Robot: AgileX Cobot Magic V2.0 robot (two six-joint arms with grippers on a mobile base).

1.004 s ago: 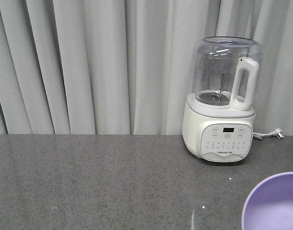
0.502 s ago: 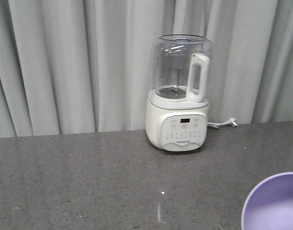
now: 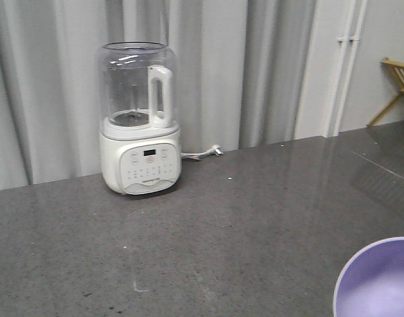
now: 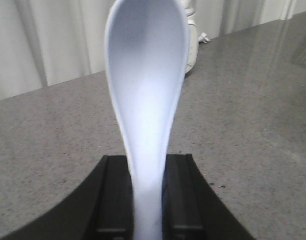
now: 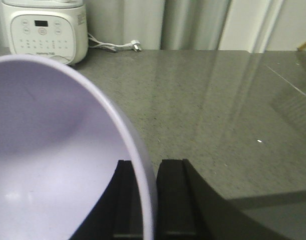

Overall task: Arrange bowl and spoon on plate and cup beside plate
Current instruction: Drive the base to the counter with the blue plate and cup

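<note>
You are holding both pieces ready for carrying, I think, because the plate and the cup are not showing in any view. Your left gripper (image 4: pixel 145 196) is clamping the handle of the spoon (image 4: pixel 146 75), with the scoop pointing forward over the grey countertop (image 3: pixel 254 218). Your right gripper (image 5: pixel 148 200) is pinching the rim of the lavender bowl (image 5: pixel 47 150), one finger inside, one outside. Both wrists seem to be raised above the countertop and nearly level, well apart from the white blender (image 3: pixel 139 119).

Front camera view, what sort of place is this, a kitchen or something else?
Probably a kitchen-style counter, maybe a staged one: a white blender with a clear jug stands on a dark speckled countertop, backed by grey curtains.
</note>
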